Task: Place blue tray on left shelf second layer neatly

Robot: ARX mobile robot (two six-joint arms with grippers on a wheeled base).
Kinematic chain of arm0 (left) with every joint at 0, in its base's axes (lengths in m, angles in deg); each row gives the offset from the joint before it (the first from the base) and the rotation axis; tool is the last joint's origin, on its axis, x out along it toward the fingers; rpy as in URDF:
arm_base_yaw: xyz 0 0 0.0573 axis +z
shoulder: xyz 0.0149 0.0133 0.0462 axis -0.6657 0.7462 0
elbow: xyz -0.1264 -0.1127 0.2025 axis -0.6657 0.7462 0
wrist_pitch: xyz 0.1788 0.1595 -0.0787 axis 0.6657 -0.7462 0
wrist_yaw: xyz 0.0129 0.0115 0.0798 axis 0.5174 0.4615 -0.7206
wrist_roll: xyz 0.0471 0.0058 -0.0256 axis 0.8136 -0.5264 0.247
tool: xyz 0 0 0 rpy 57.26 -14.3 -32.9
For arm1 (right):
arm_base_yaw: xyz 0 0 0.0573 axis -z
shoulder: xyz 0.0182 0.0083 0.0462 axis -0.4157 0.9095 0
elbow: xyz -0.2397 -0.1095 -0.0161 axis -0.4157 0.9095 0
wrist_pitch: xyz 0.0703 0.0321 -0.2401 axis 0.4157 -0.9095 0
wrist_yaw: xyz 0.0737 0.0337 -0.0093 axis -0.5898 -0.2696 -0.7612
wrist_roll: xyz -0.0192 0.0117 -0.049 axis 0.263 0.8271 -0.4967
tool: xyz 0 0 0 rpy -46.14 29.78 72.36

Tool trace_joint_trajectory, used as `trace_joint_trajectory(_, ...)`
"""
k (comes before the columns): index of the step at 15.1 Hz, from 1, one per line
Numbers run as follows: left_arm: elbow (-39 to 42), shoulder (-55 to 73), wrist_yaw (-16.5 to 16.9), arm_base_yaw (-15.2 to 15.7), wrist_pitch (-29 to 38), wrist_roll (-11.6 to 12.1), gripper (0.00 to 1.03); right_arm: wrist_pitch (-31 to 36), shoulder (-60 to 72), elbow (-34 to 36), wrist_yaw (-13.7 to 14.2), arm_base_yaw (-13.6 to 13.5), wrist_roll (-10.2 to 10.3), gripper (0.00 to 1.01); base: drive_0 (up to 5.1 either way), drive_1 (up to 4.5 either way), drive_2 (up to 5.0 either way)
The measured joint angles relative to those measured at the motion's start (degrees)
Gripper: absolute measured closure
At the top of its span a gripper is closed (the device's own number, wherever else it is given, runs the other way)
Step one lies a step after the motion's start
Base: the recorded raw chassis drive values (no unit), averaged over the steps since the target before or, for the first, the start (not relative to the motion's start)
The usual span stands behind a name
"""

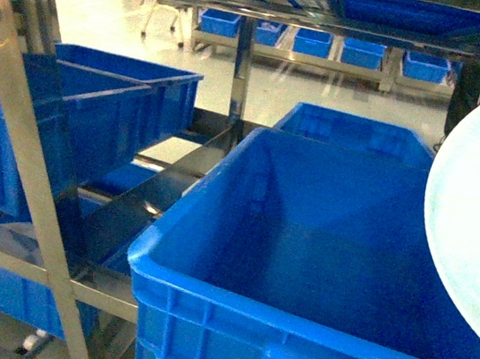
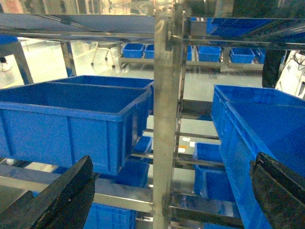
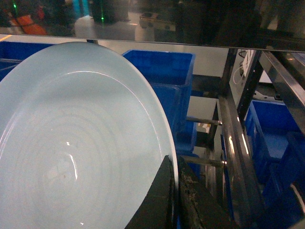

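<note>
right gripper [image 3: 174, 191] is seen clamped on the blue tray [image 3: 71, 143] rim, held tilted above a blue crate [image 1: 322, 237].

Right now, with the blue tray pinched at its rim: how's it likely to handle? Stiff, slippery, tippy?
The blue tray probably stays stiff: it holds its curve though the right gripper clamps only one edge. Its glossy surface with highlights suggests it is slippery, so it may pivot or slide out of the grip. Held tilted and off-centre above the blue crate, it looks apt to swing.
</note>
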Motion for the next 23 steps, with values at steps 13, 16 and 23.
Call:
trace_joint_trajectory(13, 0.0, 0.0, 0.0, -0.1, 0.0, 0.0, 0.05, 0.0, 0.0, 0.0, 0.2, 0.0, 0.0, 0.99, -0.3, -0.32, -0.3)
trace_joint_trajectory(16, 0.0, 0.0, 0.0, -0.1, 0.0, 0.0, 0.05, 0.0, 0.0, 0.0, 0.2, 0.0, 0.0, 0.99, 0.0, 0.00, 0.0)
trace_joint_trajectory(23, 0.0, 0.0, 0.0, -0.1, 0.0, 0.0, 0.05, 0.0, 0.0, 0.0, 0.2, 0.0, 0.0, 0.99, 0.0, 0.00, 0.0)
